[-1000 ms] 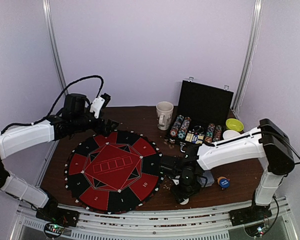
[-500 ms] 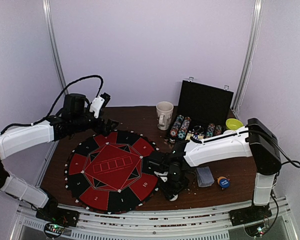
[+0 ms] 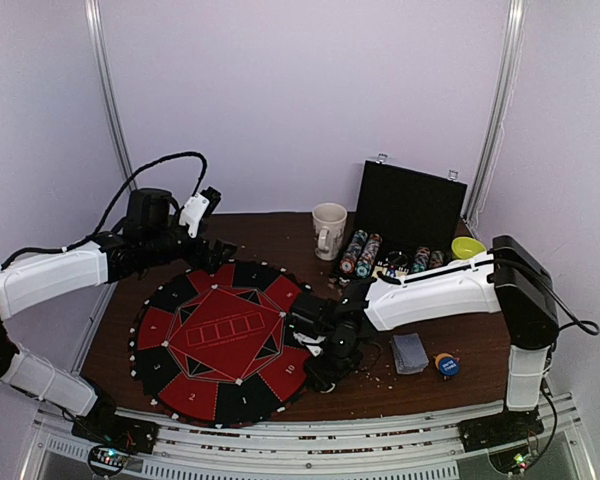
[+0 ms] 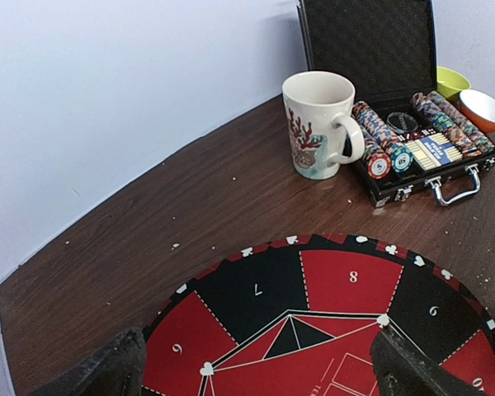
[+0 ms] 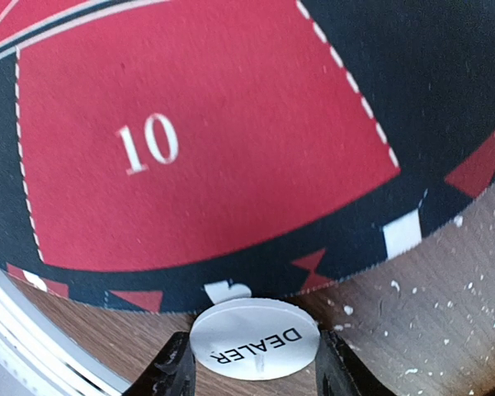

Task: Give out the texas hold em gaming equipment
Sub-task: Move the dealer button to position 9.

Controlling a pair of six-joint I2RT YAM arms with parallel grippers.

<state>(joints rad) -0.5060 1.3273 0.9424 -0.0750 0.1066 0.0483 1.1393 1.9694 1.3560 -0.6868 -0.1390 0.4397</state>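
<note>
My right gripper (image 3: 327, 374) is shut on a white disc marked DEALER (image 5: 254, 338). It holds the disc just over the near right rim of the round red-and-black poker mat (image 3: 225, 335), beside the red field numbered 10 (image 5: 148, 140). A grey-blue deck of cards (image 3: 411, 352) and a blue-and-orange disc (image 3: 446, 365) lie on the table to the right. Striped poker chips (image 3: 361, 252) stand in rows in the open black case (image 3: 408, 215); they also show in the left wrist view (image 4: 381, 144). My left gripper (image 4: 256, 375) is open and empty over the mat's far left edge.
A cream mug (image 3: 329, 230) stands left of the case. A yellow-green bowl (image 3: 469, 248) sits behind the right arm, and an orange bowl (image 4: 485, 109) shows beside it in the left wrist view. White crumbs speckle the brown table (image 3: 280, 235).
My right gripper has moved left from the bare table near the card deck to the mat's near right rim, carrying the white dealer disc. The left arm has not moved.
</note>
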